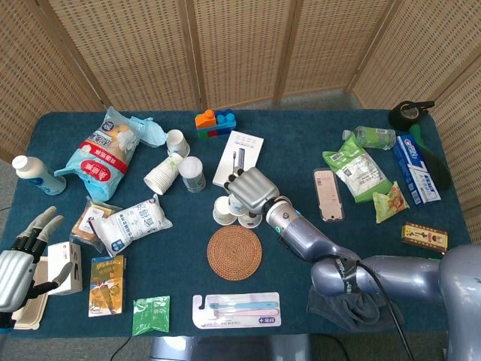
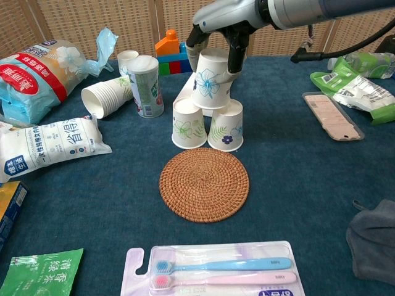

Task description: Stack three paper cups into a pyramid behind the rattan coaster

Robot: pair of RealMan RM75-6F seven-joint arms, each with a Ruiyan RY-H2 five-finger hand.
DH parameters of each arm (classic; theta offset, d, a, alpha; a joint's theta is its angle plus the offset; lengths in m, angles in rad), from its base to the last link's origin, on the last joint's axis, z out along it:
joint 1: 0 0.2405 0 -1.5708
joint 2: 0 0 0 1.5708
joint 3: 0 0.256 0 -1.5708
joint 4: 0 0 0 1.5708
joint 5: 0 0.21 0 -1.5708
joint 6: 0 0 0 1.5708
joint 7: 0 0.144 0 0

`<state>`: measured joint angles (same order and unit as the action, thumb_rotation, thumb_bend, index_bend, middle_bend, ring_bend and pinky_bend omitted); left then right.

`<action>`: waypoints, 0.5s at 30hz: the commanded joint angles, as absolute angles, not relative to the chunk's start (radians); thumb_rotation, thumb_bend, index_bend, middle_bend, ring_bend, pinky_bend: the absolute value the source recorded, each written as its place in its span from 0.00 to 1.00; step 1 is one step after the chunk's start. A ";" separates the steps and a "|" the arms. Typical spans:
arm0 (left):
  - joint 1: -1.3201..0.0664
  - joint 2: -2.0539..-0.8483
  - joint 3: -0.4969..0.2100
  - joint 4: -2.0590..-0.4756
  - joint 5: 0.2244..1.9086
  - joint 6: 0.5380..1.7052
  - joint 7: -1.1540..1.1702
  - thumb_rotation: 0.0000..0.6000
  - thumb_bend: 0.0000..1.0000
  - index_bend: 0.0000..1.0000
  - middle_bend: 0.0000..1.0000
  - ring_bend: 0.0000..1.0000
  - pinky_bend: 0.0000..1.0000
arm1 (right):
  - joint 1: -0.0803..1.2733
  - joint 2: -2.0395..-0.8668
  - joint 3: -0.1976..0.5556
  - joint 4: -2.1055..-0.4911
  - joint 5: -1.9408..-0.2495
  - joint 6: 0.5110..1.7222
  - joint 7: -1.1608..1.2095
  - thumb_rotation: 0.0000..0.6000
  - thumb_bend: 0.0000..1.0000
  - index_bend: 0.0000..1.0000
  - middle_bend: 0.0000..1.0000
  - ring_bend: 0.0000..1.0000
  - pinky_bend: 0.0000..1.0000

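The right hand (image 2: 217, 34) grips an upside-down paper cup with a blue flower print (image 2: 208, 81) from above, fingers closed around its upturned base. That cup sits tilted on top of two other inverted paper cups, the left base cup (image 2: 189, 123) with green leaf print and the right base cup (image 2: 226, 126) with a purple flower, which stand side by side and touching on the blue table (image 2: 308, 185). The pair stands just behind the rattan coaster (image 2: 204, 184). Behind the cups lies a white box (image 1: 239, 157), and to their left a green-labelled can (image 2: 146, 86) stands beside a stack of paper cups lying on its side (image 2: 105, 97). The left hand (image 1: 19, 265) is held above the table's near left edge, fingers spread, holding nothing, just beside a small white carton (image 1: 67, 268).
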<state>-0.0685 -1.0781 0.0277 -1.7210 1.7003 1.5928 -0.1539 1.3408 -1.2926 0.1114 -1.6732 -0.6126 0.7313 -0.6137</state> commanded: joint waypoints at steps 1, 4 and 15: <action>-0.069 -1.079 0.027 -1.718 1.700 1.592 -0.157 1.00 0.40 0.05 0.00 0.00 0.19 | 1.348 -1.294 0.102 -1.676 -0.605 0.738 -0.623 1.00 0.40 0.43 0.29 0.15 0.55; -0.071 -1.081 0.027 -1.716 1.702 1.591 -0.159 1.00 0.40 0.05 0.00 0.00 0.19 | 1.355 -1.296 0.097 -1.682 -0.595 0.745 -0.628 1.00 0.40 0.43 0.28 0.15 0.55; -0.071 -1.082 0.029 -1.708 1.700 1.588 -0.168 1.00 0.40 0.05 0.00 0.00 0.19 | 1.382 -1.305 0.079 -1.688 -0.565 0.760 -0.646 1.00 0.40 0.43 0.28 0.15 0.55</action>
<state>-0.0714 -1.0823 0.0290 -1.7082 1.6998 1.5884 -0.1681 1.3814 -1.3047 0.0799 -1.6882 -0.5649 0.7592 -0.6453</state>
